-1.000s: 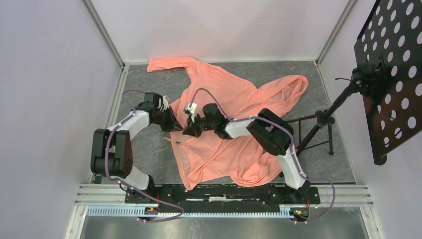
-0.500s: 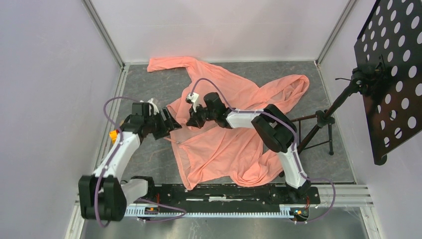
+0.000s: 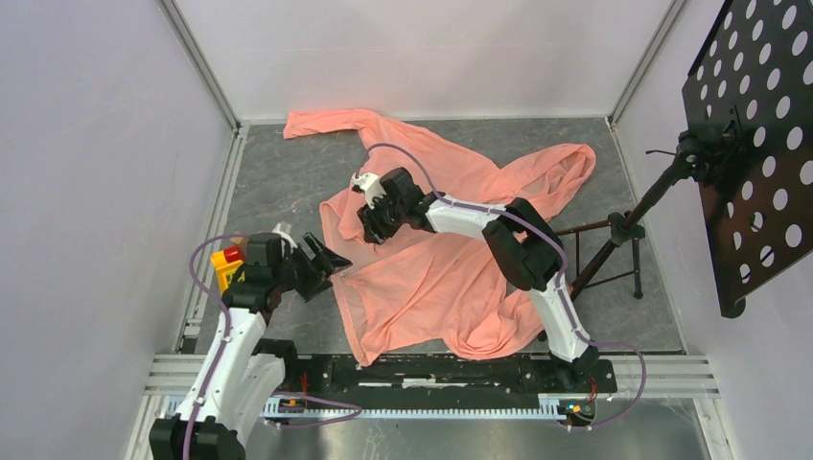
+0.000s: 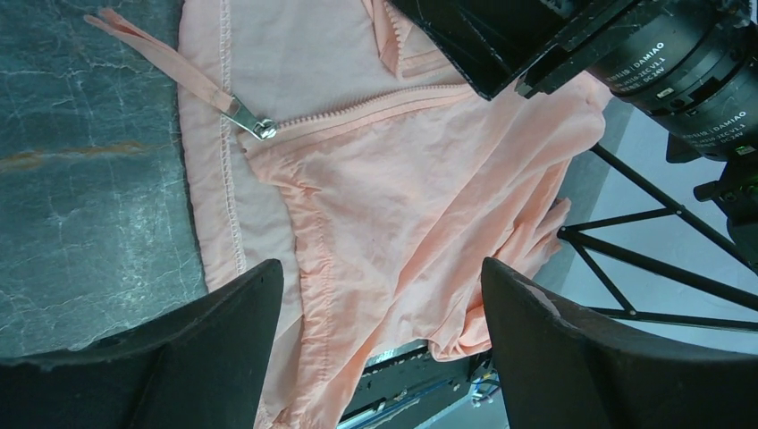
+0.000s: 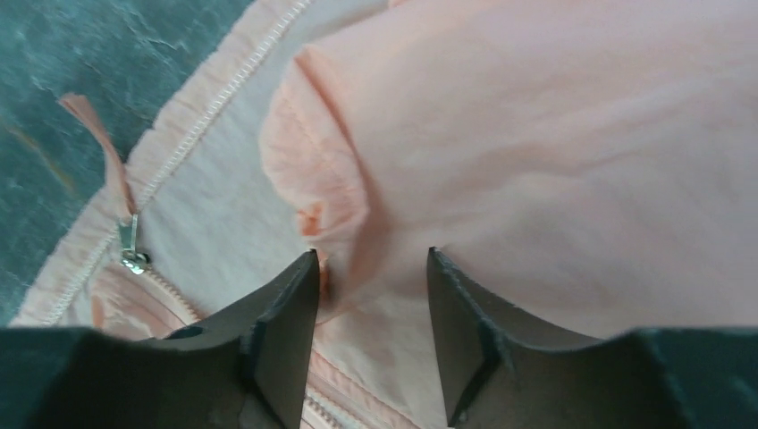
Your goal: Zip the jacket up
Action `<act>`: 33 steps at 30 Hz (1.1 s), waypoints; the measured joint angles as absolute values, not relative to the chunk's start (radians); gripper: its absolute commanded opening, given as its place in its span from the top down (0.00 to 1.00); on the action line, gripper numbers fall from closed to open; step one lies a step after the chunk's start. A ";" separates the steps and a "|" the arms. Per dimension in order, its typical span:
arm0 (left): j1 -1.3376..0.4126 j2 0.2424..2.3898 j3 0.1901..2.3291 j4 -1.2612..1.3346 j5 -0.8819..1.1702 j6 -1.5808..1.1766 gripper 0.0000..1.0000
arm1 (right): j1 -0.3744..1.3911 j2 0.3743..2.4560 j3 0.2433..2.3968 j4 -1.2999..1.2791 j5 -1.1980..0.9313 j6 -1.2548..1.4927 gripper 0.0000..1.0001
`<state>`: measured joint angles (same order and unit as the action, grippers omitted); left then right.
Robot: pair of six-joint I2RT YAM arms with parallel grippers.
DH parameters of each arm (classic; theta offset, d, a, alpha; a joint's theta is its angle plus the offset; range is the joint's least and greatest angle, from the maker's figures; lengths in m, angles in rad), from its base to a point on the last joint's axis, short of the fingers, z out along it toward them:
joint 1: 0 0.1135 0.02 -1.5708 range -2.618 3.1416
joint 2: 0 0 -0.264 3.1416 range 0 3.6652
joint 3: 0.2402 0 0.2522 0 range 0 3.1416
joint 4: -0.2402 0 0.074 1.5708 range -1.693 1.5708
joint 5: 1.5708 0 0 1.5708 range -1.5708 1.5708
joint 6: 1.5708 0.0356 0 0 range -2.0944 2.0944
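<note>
The salmon-pink jacket (image 3: 451,240) lies crumpled across the grey table. Its zipper slider (image 4: 250,121) with a pink pull ribbon (image 4: 152,54) rests at the left edge of the fabric, with a single open row of zipper teeth running away from it. My left gripper (image 3: 328,261) hangs open just off the jacket's left edge, its fingers wide apart over the fabric (image 4: 377,268) and holding nothing. My right gripper (image 3: 369,228) is over the jacket's upper middle. It stands open (image 5: 372,255), with a raised fold of fabric between its fingers; the slider (image 5: 132,252) lies to its left.
A black perforated music stand (image 3: 748,144) with tripod legs (image 3: 614,259) stands at the right, beside the jacket's sleeve. A yellow and red object (image 3: 227,261) sits at the table's left edge by my left arm. Walls enclose the table; a metal rail (image 3: 431,369) runs along the front.
Both grippers have opened and let go of the jacket. The left arm has pulled back toward the near left; the right gripper has moved slightly farther up the jacket.
</note>
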<state>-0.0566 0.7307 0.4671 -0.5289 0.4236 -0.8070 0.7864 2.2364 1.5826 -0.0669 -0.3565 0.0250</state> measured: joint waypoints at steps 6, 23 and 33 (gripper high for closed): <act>-0.057 0.688 0.468 -0.526 0.416 -0.812 0.15 | 0.793 2.181 1.567 -0.178 -0.263 0.036 0.23; -0.058 0.765 0.562 -0.596 0.232 -0.811 0.31 | 1.042 1.841 1.160 0.014 -0.059 0.216 0.17; -0.058 0.775 0.546 -0.597 0.241 -0.815 0.42 | 1.091 1.926 1.150 0.164 -0.033 0.124 0.37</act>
